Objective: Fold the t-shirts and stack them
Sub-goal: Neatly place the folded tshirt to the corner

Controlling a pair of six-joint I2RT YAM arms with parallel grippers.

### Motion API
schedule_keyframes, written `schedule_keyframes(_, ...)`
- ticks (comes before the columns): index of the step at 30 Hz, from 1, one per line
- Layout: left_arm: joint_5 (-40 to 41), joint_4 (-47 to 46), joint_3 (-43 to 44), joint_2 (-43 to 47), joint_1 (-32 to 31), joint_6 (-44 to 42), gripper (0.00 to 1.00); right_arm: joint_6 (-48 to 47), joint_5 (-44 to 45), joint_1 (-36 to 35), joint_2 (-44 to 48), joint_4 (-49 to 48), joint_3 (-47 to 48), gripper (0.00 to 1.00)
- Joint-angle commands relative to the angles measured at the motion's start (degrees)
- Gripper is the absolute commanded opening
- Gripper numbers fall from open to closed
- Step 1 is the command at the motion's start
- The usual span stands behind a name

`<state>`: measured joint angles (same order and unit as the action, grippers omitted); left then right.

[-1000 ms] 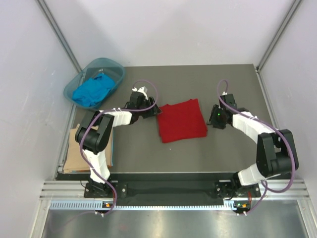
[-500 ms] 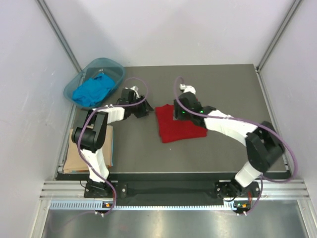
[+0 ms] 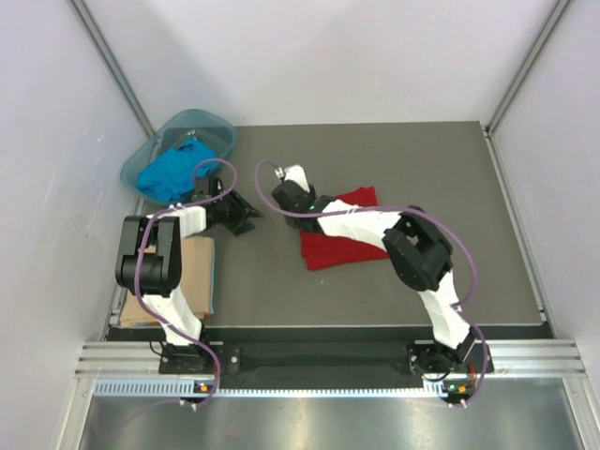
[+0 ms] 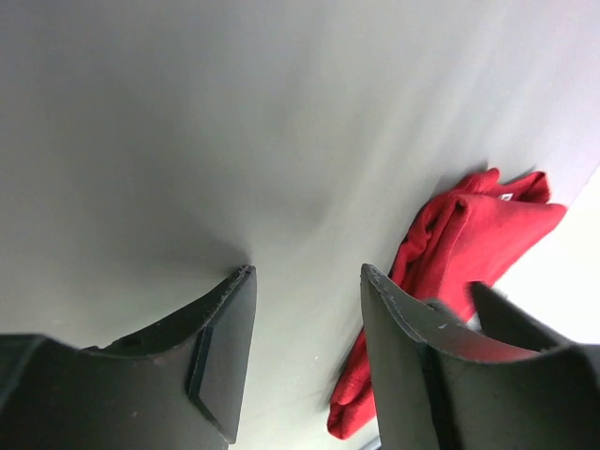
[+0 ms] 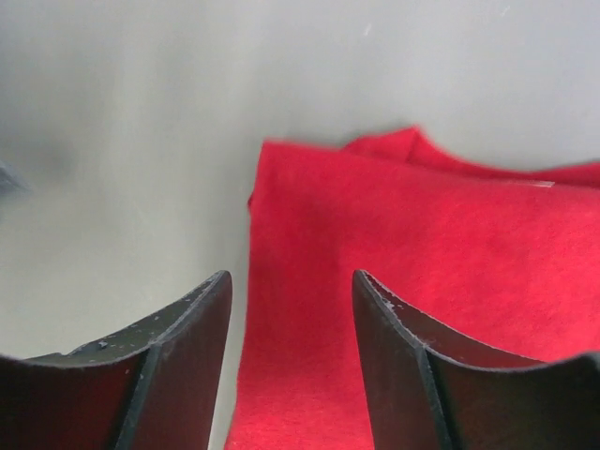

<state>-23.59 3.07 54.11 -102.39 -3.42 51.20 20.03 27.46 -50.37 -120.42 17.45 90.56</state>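
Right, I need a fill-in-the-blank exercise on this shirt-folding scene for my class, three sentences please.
1. The blue t-shirt lies in the teal ____.
2. The folded t-shirt nearest the right gripper is ____ in colour.
3. The left gripper and the right gripper both stand ____, holding nothing.
Missing words: basin, red, open.
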Motion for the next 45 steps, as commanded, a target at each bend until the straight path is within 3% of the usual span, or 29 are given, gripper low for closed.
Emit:
schedule_keyframes(1, -3.4, -0.6, -0.2, -0.4, 1.3, 1.5, 0.53, -2.4, 6.1, -3.2, -3.1, 5.1, 5.6, 0.54)
schedule_keyframes(11, -4.4, -2.6, -1.6, -1.2, 1.7, 2.2, 0.51, -2.3, 12.3, -5.2, -6.5, 10.0, 5.7, 0.52)
schedule_keyframes(20, -5.0, -7.5, -3.7, -1.1, 1.5, 3.0, 0.5, -2.1, 11.3, -5.3, -7.9, 9.1, 3.7, 0.35)
schedule_keyframes(21, -5.1, -7.8, -4.0, -1.1, 1.2, 3.0, 0.5, -2.1, 11.3, -5.4, -7.6, 8.7, 2.7, 0.32)
schedule_keyframes(22, -5.1, -9.0, -4.2, -1.0, 1.0, 2.9, 0.5, -2.1, 11.4, -5.4, -7.4, 8.3, 2.3, 0.19)
schedule_keyframes(25, -6.5, -15.1, -5.3, -0.5, -0.6, 1.7, 0.5, -1.4, 12.0, -5.4, -5.6, 7.2, 0.7, 0.0)
schedule_keyframes(35, -11.1, -35.5, -7.8, -6.4, -6.7, 3.1, 0.55, -1.2, 4.7, -3.2, 8.2, -7.5, -14.2, 0.0)
schedule_keyframes(45, -12.9, -56.2, -12.5, -12.9, -11.4, 12.9, 0.59, -0.5, 2.0, -1.5, 9.2, -8.7, -14.8, 0.0)
